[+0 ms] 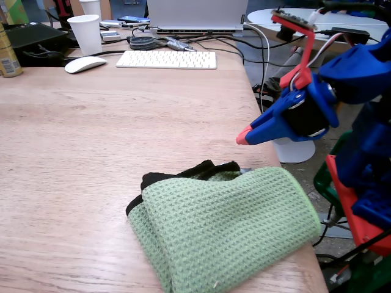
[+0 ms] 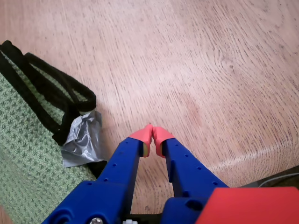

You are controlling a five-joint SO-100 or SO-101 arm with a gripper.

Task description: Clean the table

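Observation:
The table (image 1: 91,140) is a wide desk with a light beige-pink wood-grain top; it also fills the wrist view (image 2: 210,70). A folded green waffle cloth (image 1: 226,226) with black edging lies near the front right edge, and shows at the left of the wrist view (image 2: 23,140). A grey tag or piece of tape (image 2: 83,140) sticks out from under the cloth's black edge. My blue gripper with red tips (image 1: 242,138) hovers above the table edge, up and right of the cloth. In the wrist view the gripper (image 2: 152,135) is shut and empty, just right of the cloth.
At the back stand a white keyboard (image 1: 166,59), a white mouse (image 1: 85,64), a white paper cup (image 1: 86,34), a can (image 1: 7,55), a laptop base (image 1: 195,18) and cables. A round white pedestal table (image 1: 293,149) stands beyond the desk's right edge.

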